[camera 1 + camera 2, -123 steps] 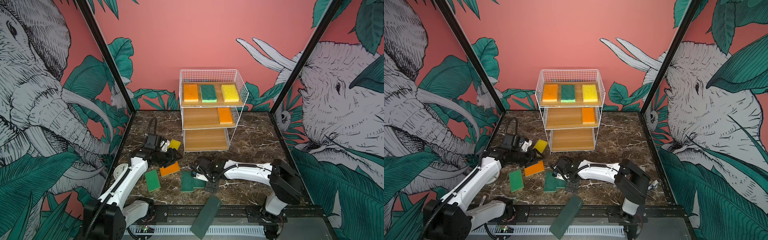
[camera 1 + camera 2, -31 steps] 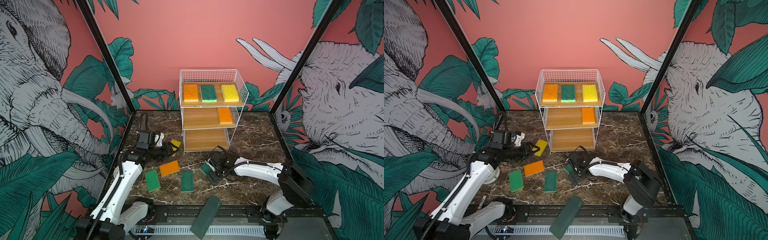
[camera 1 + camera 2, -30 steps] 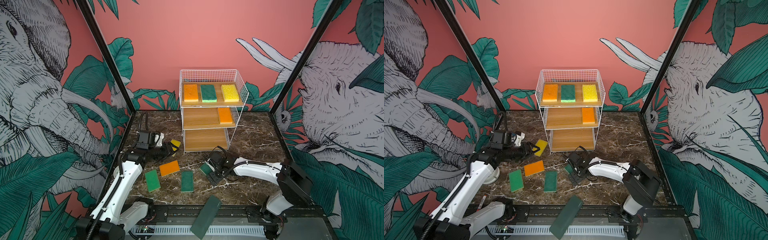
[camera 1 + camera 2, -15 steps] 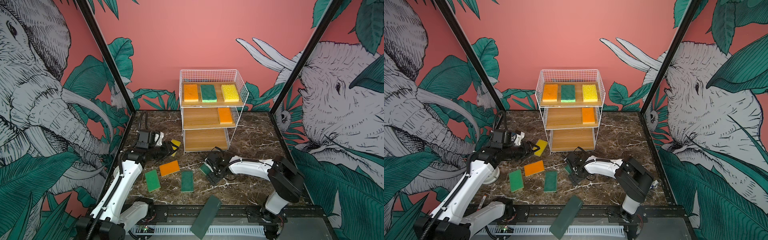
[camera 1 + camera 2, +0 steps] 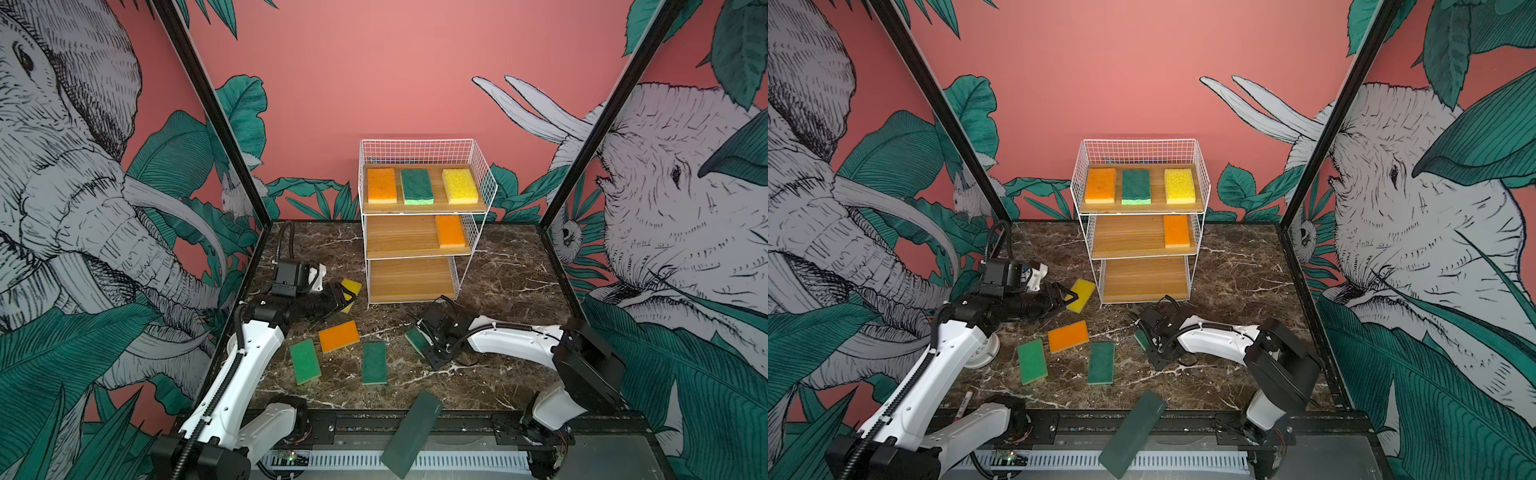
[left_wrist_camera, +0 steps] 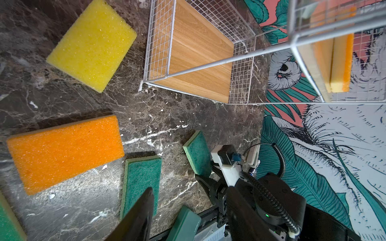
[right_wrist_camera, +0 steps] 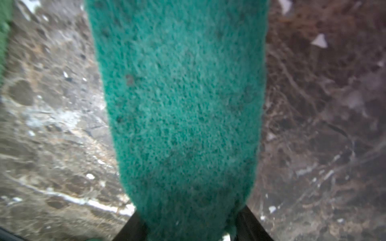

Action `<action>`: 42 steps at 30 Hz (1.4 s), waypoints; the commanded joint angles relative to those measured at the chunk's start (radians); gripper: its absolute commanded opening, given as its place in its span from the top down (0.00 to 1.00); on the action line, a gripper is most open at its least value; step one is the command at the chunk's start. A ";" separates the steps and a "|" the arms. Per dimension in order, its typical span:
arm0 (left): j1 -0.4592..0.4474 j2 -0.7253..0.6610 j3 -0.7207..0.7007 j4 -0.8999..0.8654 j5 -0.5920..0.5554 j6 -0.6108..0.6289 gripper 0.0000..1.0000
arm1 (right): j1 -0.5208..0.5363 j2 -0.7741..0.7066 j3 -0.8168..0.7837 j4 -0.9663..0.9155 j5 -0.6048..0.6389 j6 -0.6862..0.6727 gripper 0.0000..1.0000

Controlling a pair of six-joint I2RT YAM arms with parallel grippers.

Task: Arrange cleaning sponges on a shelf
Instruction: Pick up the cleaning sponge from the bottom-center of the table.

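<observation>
The shelf [image 5: 415, 243] stands at the back, with orange, green and yellow cleaning sponges on its top board and an orange one [image 5: 451, 230] on the middle board. On the marble lie a yellow sponge [image 5: 351, 289], an orange one [image 5: 338, 336] and two green ones [image 5: 304, 360] [image 5: 374, 362]. My left gripper [image 5: 347, 297] [image 6: 190, 192] hovers open beside the yellow sponge, holding nothing. In front of the shelf, my right gripper [image 5: 428, 345] [image 7: 189, 225] pinches a dark green sponge [image 7: 179, 104] [image 5: 417, 340] by its long sides.
A long dark green slab [image 5: 411, 434] leans over the front rail. A white round object [image 5: 980, 353] and a marker [image 5: 963, 405] lie by the left arm's base. Black frame posts and printed walls close in both sides.
The right gripper's fingers have closed in on the dark green sponge, and its arm has shifted slightly right. The left arm has stayed still and open.
</observation>
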 commanded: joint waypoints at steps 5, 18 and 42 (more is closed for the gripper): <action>0.004 -0.047 0.045 -0.016 -0.001 0.031 0.42 | 0.049 -0.020 0.125 -0.089 0.110 0.209 0.47; 0.003 -0.142 0.114 -0.058 0.020 0.086 0.41 | 0.093 -0.177 0.343 -0.277 0.297 0.445 0.47; 0.003 -0.164 0.119 0.107 0.065 0.066 0.41 | 0.092 0.020 0.807 -0.371 0.532 0.396 0.44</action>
